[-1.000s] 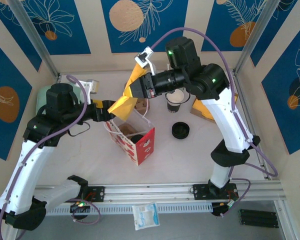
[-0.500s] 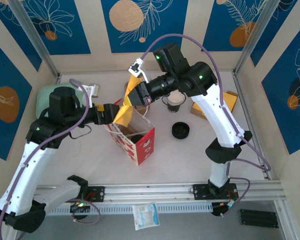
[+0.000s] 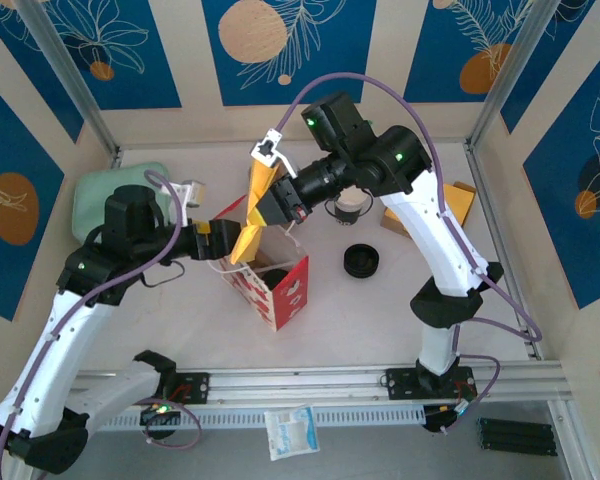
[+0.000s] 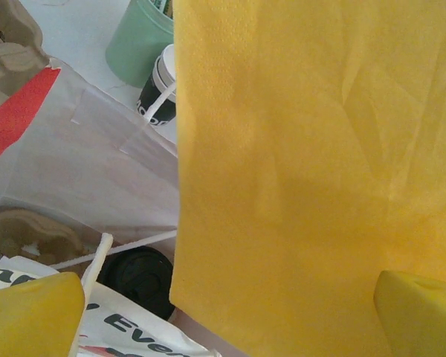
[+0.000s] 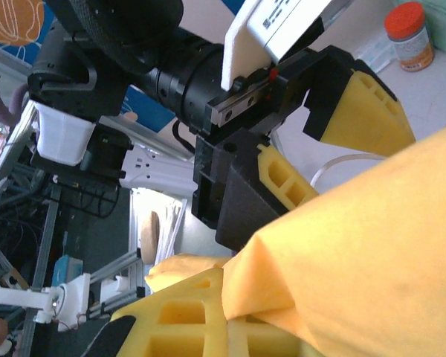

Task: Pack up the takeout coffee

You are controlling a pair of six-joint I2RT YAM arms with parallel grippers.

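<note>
The takeout coffee (image 3: 348, 206) is a white cup with a dark band, standing at the back of the table half behind my right arm. The same cup (image 4: 160, 88) stands next to a pale green cup (image 4: 137, 41). My right gripper (image 3: 271, 194) (image 5: 230, 316) is shut on a yellow napkin (image 3: 248, 238) (image 4: 305, 171) that hangs over the red and white paper bag (image 3: 277, 288). My left gripper (image 3: 223, 241) (image 4: 223, 320) is open at the bag's left rim. Its yellow fingers (image 5: 357, 111) stand wide apart, with the napkin hanging in front of them.
A flat black lid (image 3: 361, 261) lies right of the bag. A dark round thing (image 4: 137, 279) and brown moulded cardboard (image 4: 30, 238) sit inside the bag. A yellow-brown packet (image 3: 460, 202) lies at the right wall, and a mint-green item (image 3: 95, 190) at the back left.
My right gripper has carried the napkin lower, toward the bag and the left gripper. The left arm has shifted slightly nearer, with its gripper still open.
</note>
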